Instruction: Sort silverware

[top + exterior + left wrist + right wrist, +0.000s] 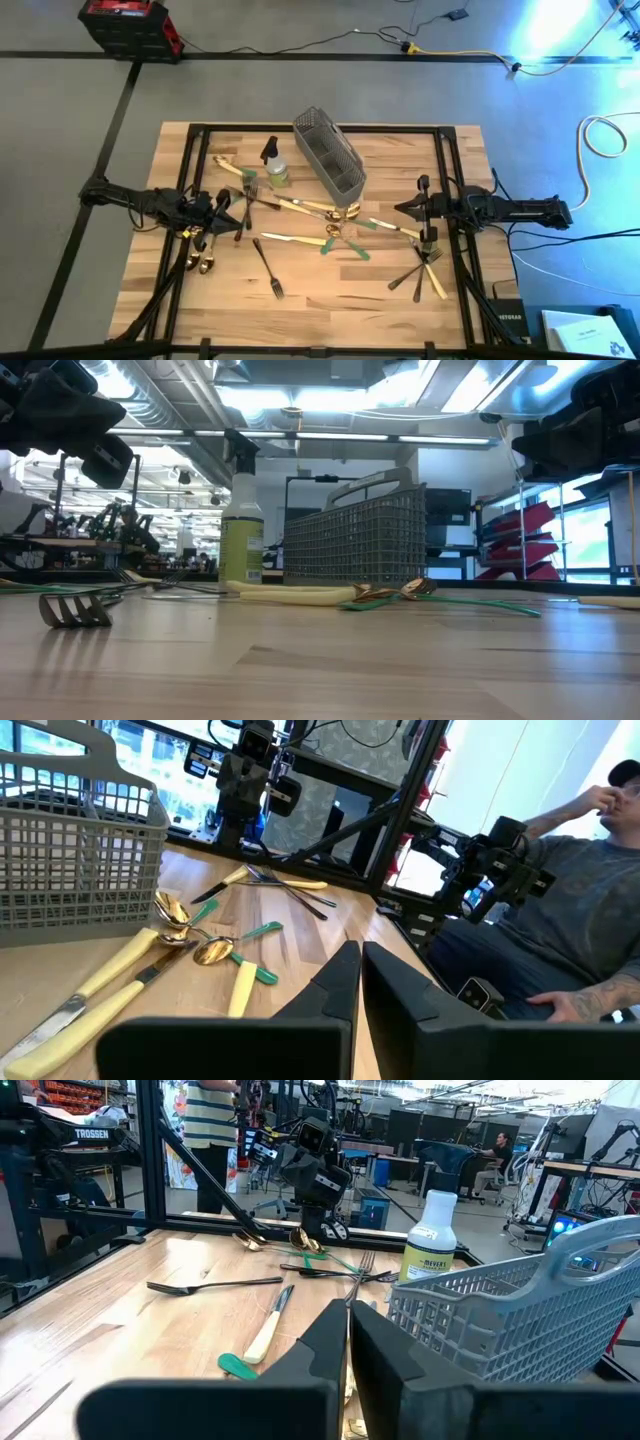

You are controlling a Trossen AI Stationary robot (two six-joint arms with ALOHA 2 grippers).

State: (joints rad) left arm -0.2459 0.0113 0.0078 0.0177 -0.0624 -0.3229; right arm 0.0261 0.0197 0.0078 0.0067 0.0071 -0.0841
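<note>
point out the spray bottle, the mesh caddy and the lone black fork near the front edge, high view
spray bottle point(275, 168), high view, on the green-filled body below the black trigger head.
mesh caddy point(330, 155), high view, on its grey side wall.
black fork point(268, 270), high view, midway along its handle.

A grey floor point(300, 95) is surrounding the wooden table point(330, 300), and black tape lines are crossing it. A red and black toolbox point(128, 25) is standing beyond the table's far left corner. A yellow cable point(455, 53) is lying on the floor there. Ceiling lights point(300, 398) are shining brightly. A seated person point(560, 910) is waiting beside the table.
</note>
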